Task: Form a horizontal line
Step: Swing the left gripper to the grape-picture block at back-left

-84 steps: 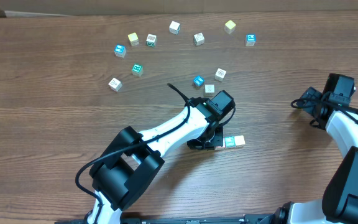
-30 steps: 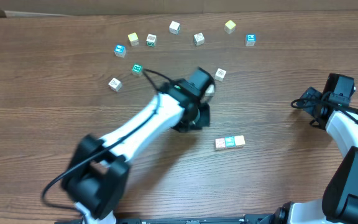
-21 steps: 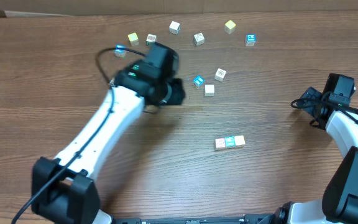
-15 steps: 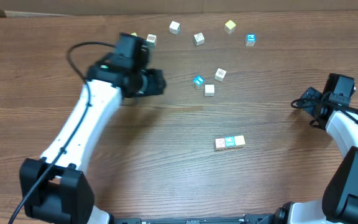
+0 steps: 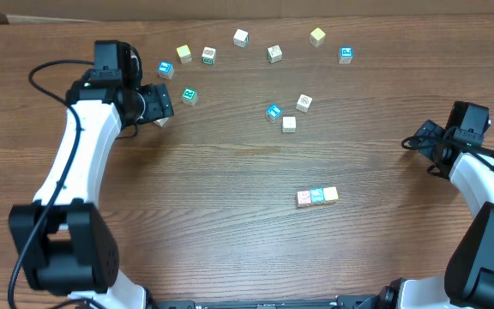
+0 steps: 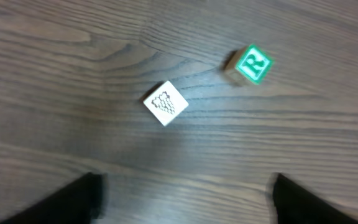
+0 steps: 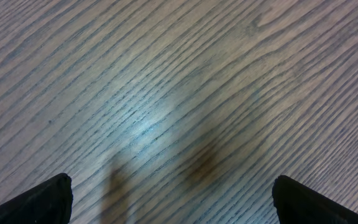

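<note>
Line: three cubes touching in a short level row (image 5: pixel 317 196), near the front of the surface (image 5: pixel 230 223) and right of centre. Their tops run red, teal, yellow from left to right.
Right jaws: on the right arm (image 5: pixel 474 172) at the surface's right edge, spread wide. The fingertips (image 7: pixel 42 199) sit in the bottom corners of the wrist view with only bare wood between them — nothing held.
Middle cubes: a blue cube (image 5: pixel 274 112) with a pale cube (image 5: pixel 289 124) just beside it and a third cube (image 5: pixel 304 102) near. All lie well apart from the line.
Left jaws: on the left arm (image 5: pixel 80 154) at the far left, wide open and empty. A white cube (image 6: pixel 166 103) lies on the wood ahead of the tips, untouched — a green cube (image 6: pixel 252 64) sits to its right.
Far arc: seven loose cubes along the back, from a blue one (image 5: pixel 165 69) on the left to another blue (image 5: pixel 346 54) on the right.
</note>
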